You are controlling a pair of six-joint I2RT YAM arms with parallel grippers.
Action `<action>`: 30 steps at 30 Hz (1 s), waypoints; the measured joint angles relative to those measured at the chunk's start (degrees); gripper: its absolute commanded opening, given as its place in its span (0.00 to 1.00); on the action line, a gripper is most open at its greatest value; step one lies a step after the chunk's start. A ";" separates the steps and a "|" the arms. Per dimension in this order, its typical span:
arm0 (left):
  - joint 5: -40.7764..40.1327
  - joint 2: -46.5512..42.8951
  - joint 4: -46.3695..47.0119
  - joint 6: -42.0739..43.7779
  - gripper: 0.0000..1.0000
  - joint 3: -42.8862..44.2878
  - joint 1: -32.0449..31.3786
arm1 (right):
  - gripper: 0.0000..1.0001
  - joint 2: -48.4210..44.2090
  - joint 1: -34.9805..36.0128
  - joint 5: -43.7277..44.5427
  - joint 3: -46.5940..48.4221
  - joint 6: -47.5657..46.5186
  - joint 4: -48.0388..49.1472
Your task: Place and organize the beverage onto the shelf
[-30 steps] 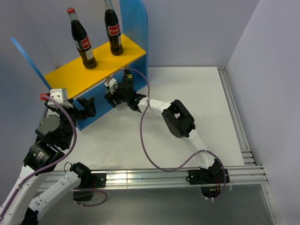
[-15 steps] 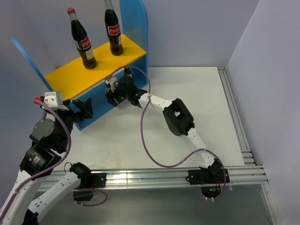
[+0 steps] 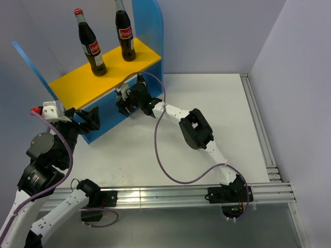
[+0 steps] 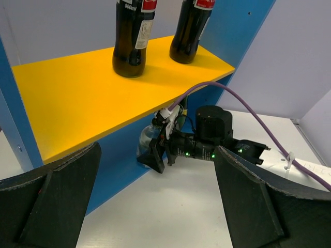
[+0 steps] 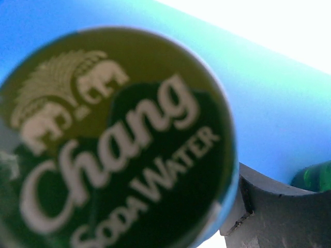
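While the right gripper [image 3: 132,100] reaches in below the front edge of the shelf's flat yellow-orange top board [image 3: 77,87], its jaws seem to be closed partway around a small glass soda-water bottle [image 4: 146,140]. That bottle stands upright just under the board, and its green Chang cap [image 5: 114,139] fills the right wrist view.

The main risk is height. The bottle's top sits very close to the board's underside, so a lift or a tilt on release could knock the cap against the board and tip the bottle. The purple cable [image 4: 207,83] arching past the board's front edge could also snag there if the arm draws back.

The left gripper [image 3: 91,118] hangs near the board's left front corner, spread wide and holding nothing.

The count:
- Two tall dark cola bottles with red labels [image 3: 91,47] [image 3: 124,35], both upright on top of the board.
- Two small bottles below the board.
- Two grippers.

The other small bottle shows behind the right gripper.
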 measured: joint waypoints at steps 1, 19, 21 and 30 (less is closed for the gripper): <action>0.04 -0.02 0.00 0.00 0.97 0.31 0.00 | 0.57 0.00 0.00 0.04 0.00 0.00 -0.20; 0.46 -1.16 -0.26 0.24 0.98 0.85 0.00 | 0.79 1.07 -0.13 -1.77 1.44 -0.15 -2.49; 0.46 -1.20 -0.26 0.24 0.98 0.85 0.00 | 0.80 1.07 -0.13 -2.08 1.86 -0.24 -2.08; 0.50 -1.25 -0.28 0.92 0.98 0.85 0.00 | 0.80 1.07 -0.15 -2.54 2.95 -0.72 -0.83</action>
